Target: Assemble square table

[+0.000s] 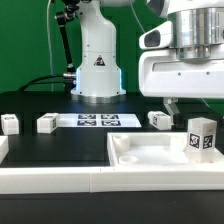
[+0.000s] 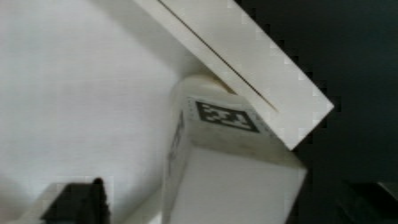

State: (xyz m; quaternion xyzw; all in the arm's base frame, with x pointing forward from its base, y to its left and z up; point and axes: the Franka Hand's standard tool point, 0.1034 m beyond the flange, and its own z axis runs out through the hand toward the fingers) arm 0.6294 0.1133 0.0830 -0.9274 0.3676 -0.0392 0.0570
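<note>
Tabletop [image 1: 150,152] has a leg [image 1: 200,137] upright in its corner, just under the gripper [image 2: 210,205], jaws wide and empty; best grasp it squarely, keeping it vertical while screwing.

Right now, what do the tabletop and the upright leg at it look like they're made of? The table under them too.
Tabletop: probably white plastic with a smooth, semi-matte finish. The raised rim looks moulded and the highlights are soft.
Upright leg: a block that looks like the same white plastic. The black-and-white tag on its face is likely a printed sticker.
Table: black and matte, with no glare. Its material is unclear.
</note>
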